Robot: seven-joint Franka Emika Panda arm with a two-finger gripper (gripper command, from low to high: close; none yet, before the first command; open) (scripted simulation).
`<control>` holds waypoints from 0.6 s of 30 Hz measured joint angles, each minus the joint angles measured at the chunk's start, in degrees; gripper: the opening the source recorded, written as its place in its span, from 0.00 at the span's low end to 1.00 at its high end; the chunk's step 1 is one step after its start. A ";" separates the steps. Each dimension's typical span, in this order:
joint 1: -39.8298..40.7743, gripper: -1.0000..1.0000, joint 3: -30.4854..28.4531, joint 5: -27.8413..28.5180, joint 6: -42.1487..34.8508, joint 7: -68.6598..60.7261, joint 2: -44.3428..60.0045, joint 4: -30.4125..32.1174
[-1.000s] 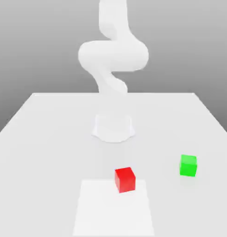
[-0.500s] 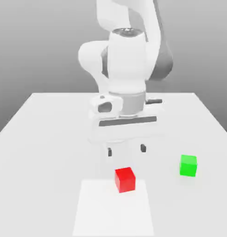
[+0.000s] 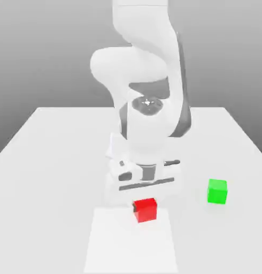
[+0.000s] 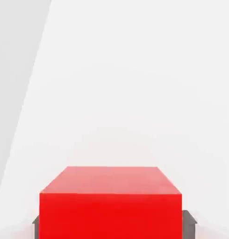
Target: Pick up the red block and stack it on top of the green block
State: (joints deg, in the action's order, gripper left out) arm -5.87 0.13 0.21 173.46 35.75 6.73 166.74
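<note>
The red block (image 3: 146, 210) rests on the white table (image 3: 47, 160), at the far edge of a paler square patch (image 3: 130, 243). My gripper (image 3: 145, 203) has come straight down over it, the hand covering the cube's top from the exterior view. In the hand view the red block (image 4: 110, 200) sits between two dark fingers (image 4: 189, 223), one pressed against each side, so the gripper (image 4: 111, 225) is shut on it. The green block (image 3: 217, 191) stands alone on the table, off to the exterior view's right of the red one.
The arm's white links and base (image 3: 146, 123) rise directly behind the red block. Open table surface stretches between the two blocks and to the exterior view's left.
The hand has dropped from above the red block down onto it, and the fingers have closed on its sides. Neither block has shifted.
</note>
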 joint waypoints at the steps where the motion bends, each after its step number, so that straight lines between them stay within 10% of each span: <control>1: 0.01 0.00 0.02 -0.04 -1.62 -0.03 -1.89 0.26; 18: -21.04 0.00 14.70 -7.16 -19.16 -1.98 -18.34 -1.07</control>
State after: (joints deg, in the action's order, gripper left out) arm -26.91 14.84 -6.95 154.30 33.78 -11.61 165.67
